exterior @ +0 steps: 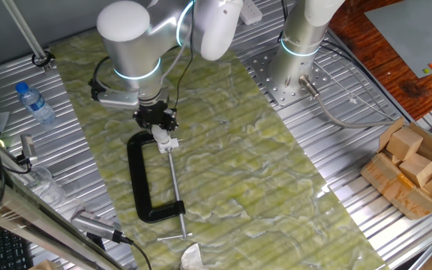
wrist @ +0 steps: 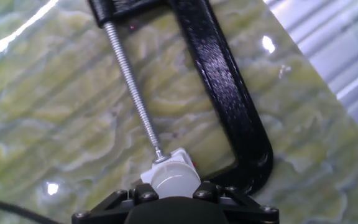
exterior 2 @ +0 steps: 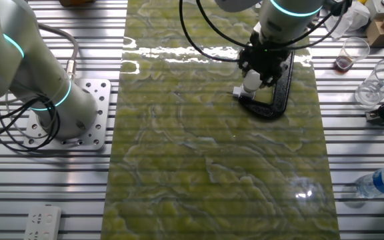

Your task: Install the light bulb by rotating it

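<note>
Green marbled mat (exterior: 231,150) runs down the middle of a ribbed metal table (exterior: 336,150), glare streaks on its surface in both fixed views.

Black C-clamp (exterior: 142,180) lies flat on the mat, its threaded screw (exterior: 174,184) alongside the open side. White socket fitting (wrist: 180,158) sits at the screw tip, pressed toward the clamp's curved end.

Light bulb (wrist: 174,179) stands in that fitting, at 6 o'clock in the hand view, only its pale rounded top showing. In the other fixed view the bulb (exterior 2: 251,81) shows as a white knob under the hand.

Gripper (exterior: 156,118) sits directly over the bulb. Fingers are only partly visible: the hand view shows only the dark linkage along the bottom edge, cut off by the frame, and the fixed views are partly blocked by the wrist body. Cannot tell whether the jaws are closed on the bulb or clear of it.

Around the edges:
- 1 clear bottle with blue cap (exterior: 34,102) at 9 o'clock in one fixed view, partly cropped in the other
- Wooden blocks in a box (exterior: 415,169) at 3 o'clock, cut by the frame
- 2nd robot base (exterior: 298,71) on a drilled plate, upper part out of view
- Power strip (exterior 2: 43,222) at 7 o'clock, half cropped
</note>
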Robot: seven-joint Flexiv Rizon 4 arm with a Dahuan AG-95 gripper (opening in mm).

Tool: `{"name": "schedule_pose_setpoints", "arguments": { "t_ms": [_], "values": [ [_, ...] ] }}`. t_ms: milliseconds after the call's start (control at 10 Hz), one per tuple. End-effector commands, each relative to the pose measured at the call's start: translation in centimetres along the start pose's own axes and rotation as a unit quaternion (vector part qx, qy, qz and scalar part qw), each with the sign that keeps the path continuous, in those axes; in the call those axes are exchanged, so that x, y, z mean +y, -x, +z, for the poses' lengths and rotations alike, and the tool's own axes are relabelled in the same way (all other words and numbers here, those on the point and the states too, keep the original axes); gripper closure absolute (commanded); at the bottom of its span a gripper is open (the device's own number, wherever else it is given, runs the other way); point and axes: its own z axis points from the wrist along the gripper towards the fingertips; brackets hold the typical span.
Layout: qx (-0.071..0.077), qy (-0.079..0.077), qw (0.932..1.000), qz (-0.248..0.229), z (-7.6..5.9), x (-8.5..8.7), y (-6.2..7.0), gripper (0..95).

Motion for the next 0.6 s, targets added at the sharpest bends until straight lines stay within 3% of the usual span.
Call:
{"name": "schedule_pose_setpoints", "arguments": {
  "t_ms": [100,600],
  "values": [
    [0.003,0.002,0.9995,0.032,0.13,-0.02,0.03,95.0],
    [0.009,0.003,0.9988,0.049,0.07,-0.01,0.03,95.0]
  ]
}}
